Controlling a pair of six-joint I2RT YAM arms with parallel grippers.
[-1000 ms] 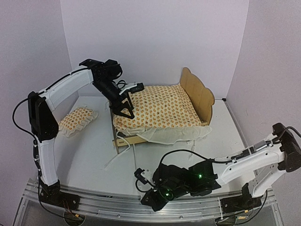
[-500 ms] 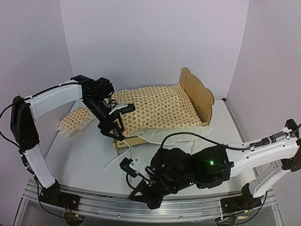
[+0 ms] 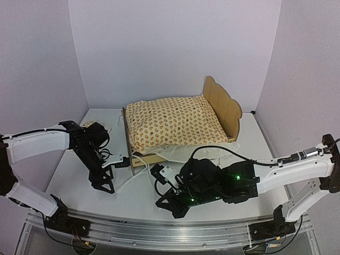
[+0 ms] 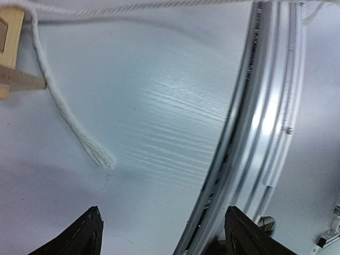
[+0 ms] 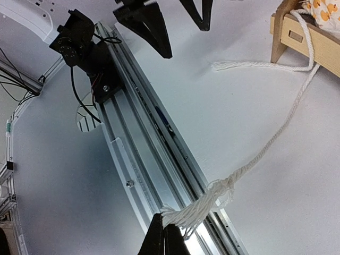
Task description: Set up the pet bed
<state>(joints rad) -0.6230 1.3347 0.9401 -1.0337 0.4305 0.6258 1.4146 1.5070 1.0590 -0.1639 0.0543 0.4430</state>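
Observation:
The pet bed [image 3: 223, 108] stands at the back middle, its scalloped headboard on the right, with the orange-dotted cushion [image 3: 172, 123] lying on it. My left gripper [image 3: 102, 184] is open and empty, low over the table in front of the bed's foot end; in the left wrist view [image 4: 164, 236] a loose white tie end [image 4: 94, 153] lies ahead of it. My right gripper [image 5: 166, 236] is shut on the frayed end of another white tie [image 5: 202, 204], which runs back to the bed's wooden leg [image 5: 289, 33]. It hangs over the front rail [image 3: 174, 206].
The small ruffled pillow [image 3: 99, 126] shows partly behind my left arm at the left. The aluminium rail [image 5: 143, 133] runs along the table's near edge. Loose cream fabric and ties [image 3: 183, 153] hang from the bed's front side.
My left arm has swung from the cushion's foot end down to the table at the front left. My right gripper has shifted back towards the bed with the tie in it.

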